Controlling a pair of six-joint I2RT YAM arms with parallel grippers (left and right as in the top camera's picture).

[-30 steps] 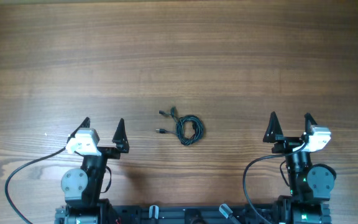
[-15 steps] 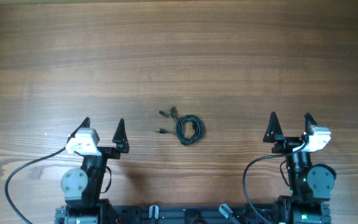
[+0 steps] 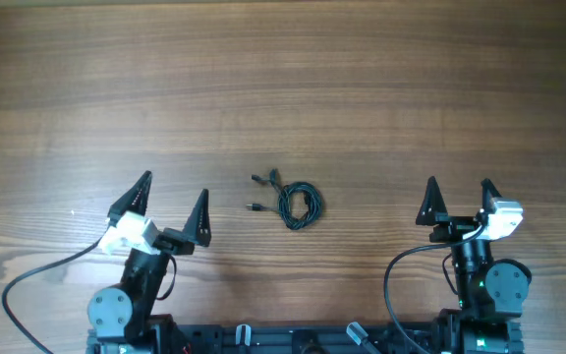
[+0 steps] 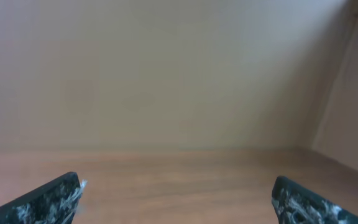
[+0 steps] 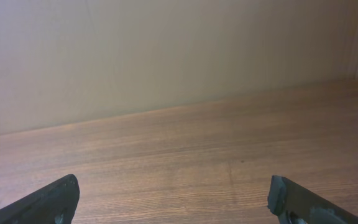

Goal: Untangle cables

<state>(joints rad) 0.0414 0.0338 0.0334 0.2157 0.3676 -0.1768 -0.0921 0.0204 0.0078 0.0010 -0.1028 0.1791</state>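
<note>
Cables [image 3: 293, 202]: are lying as one small knotted bundle of thin black cords near the middle of the bench [image 3: 362, 88], with small plug ends poking out to the left.
Left gripper [image 3: 174, 184]: is hovering at the near left, spread wide, gripping nothing, well apart from the bundle.
Right gripper [image 3: 459, 181]: is hovering at the near right, spread wide and empty, well apart from the bundle.
Wrist views: are showing only dark fingertips, bare wood and a pale wall.
</note>
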